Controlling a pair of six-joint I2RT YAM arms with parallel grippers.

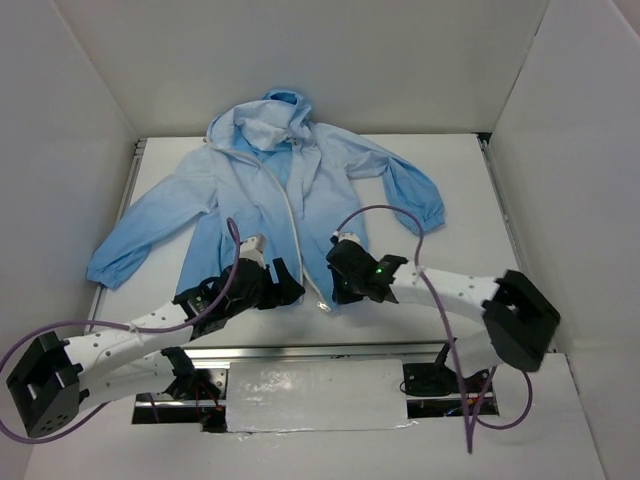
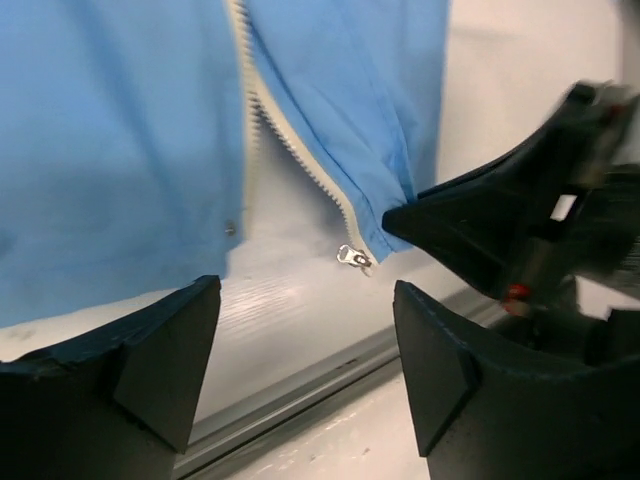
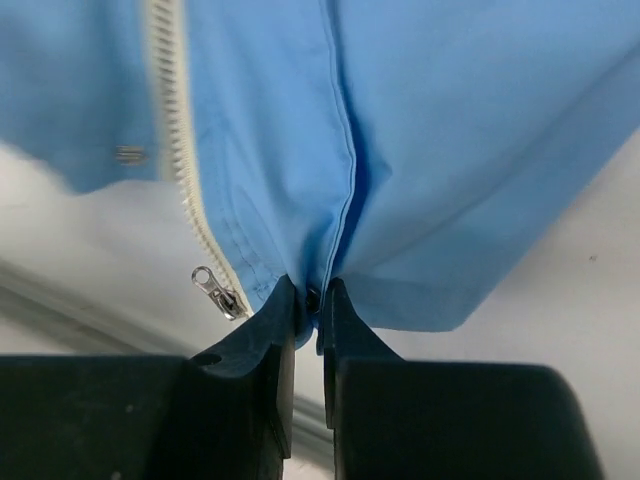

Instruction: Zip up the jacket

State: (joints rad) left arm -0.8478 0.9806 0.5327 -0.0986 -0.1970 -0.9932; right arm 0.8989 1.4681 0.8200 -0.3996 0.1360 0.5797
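right gripper [image 3: 311,305] pinched tight on the jacket [image 3: 450,150] hem, zipper pull [image 3: 216,291] just left of it; left gripper [image 2: 305,345] wide open, holding nothing

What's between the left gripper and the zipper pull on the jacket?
Only bare table: in the left wrist view, nothing sits between the open left gripper and the zipper pull on the jacket.
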